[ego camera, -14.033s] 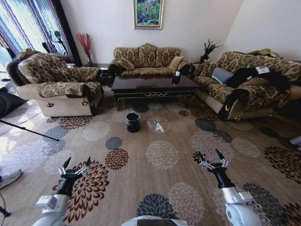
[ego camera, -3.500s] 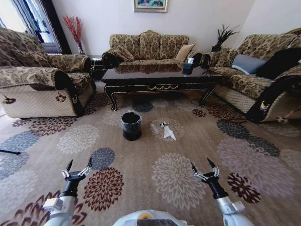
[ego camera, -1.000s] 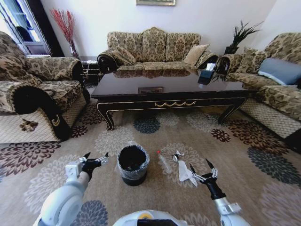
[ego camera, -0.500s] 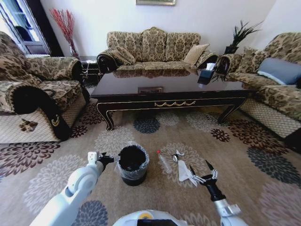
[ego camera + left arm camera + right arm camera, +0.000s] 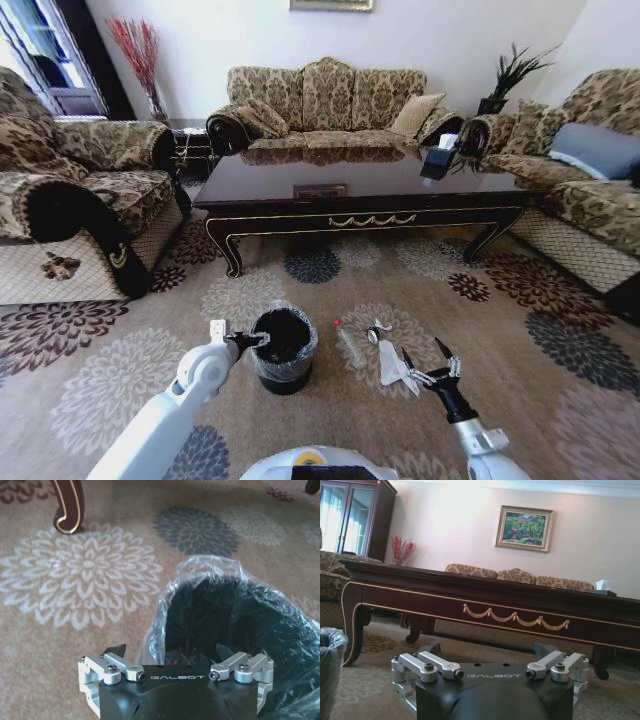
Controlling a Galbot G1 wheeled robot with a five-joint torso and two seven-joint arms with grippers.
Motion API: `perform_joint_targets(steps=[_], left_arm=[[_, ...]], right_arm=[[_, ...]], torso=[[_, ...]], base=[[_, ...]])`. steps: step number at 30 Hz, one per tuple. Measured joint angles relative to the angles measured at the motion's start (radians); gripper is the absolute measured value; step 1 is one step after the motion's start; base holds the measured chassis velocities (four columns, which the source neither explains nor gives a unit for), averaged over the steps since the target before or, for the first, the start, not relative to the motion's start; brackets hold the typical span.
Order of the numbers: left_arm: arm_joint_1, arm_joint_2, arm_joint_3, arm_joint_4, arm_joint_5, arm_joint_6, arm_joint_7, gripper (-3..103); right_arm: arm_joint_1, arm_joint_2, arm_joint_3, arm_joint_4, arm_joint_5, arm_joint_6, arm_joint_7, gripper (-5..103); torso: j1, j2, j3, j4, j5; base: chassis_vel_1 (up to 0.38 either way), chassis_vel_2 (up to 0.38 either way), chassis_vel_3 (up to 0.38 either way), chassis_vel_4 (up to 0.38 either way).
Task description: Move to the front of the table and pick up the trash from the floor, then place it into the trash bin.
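Flowered carpet floor before the table: I am holding my left gripper, jaws wide, at the trash bin, right gripper spread empty beside the trash, awaiting pickup.

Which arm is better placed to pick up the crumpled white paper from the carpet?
Right. The right gripper, open, hovers beside the white paper, while the left gripper, also open, is at the trash bin rim, with the bin between it and the paper.
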Motion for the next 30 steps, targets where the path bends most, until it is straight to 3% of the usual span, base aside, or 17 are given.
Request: perform_joint_targets(steps=[4,8,11,14,17,20,23,26,30], left_arm=[[-0.011,-0.009,0.016,0.017,-0.048,-0.001,-0.036,103],[-0.015,-0.017,0.021,0.024,-0.087,-0.001,-0.073,96],[-0.01,-0.021,0.019,0.028,-0.104,-0.001,-0.093,80],[-0.005,-0.021,0.015,0.033,-0.096,-0.002,-0.092,74],[-0.001,-0.021,0.008,0.038,-0.089,-0.002,-0.088,58],[0.001,-0.02,0.004,0.041,-0.086,-0.002,-0.087,53],[0.006,-0.018,-0.005,0.042,-0.084,-0.002,-0.086,36],[0.009,-0.016,-0.01,0.044,-0.084,-0.003,-0.085,31],[0.019,-0.01,-0.02,0.045,-0.08,-0.003,-0.082,15]], right_arm=[[-0.002,0.0,0.001,0.0,0.001,0.001,0.0,100],[-0.001,0.0,0.001,0.0,0.002,0.002,0.001,100],[-0.002,0.001,0.001,-0.001,0.002,0.005,0.001,100],[-0.004,0.0,0.001,-0.002,0.004,0.005,0.001,100],[-0.009,0.001,0.0,0.003,0.011,0.005,0.001,100],[-0.01,0.003,-0.001,0.007,0.011,0.005,0.001,100],[-0.007,0.004,-0.004,0.004,0.011,0.005,0.001,100],[-0.004,0.004,-0.006,-0.003,0.011,0.005,0.001,100],[-0.001,0.005,-0.01,-0.007,0.012,0.005,0.001,100]], torso=[[0.0,0.0,0.0,0.0,-0.0001],[0.0,0.0,0.0,0.0,-0.0001],[0.0,0.0,0.0,0.0,-0.0001],[0.0,0.0,0.0,0.0001,-0.0001],[0.0,0.0,0.0,0.0,-0.0001],[0.0,0.0,0.0,0.0,-0.0002],[0.0,0.0,0.0,0.0,-0.0002],[0.0,0.0,0.0,0.0,-0.0001],[0.0,0.0,0.0,0.0,-0.0003]], base=[[0.0,0.0,0.0,0.0],[0.0,0.0,0.0,0.0],[0.0,0.0,0.0,0.0],[0.0,0.0,0.0,0.0],[0.0,0.0,0.0,0.0],[0.0,0.0,0.0,0.0],[0.0,0.0,0.0,0.0],[0.0,0.0,0.0,0.0],[0.0,0.0,0.0,0.0]])
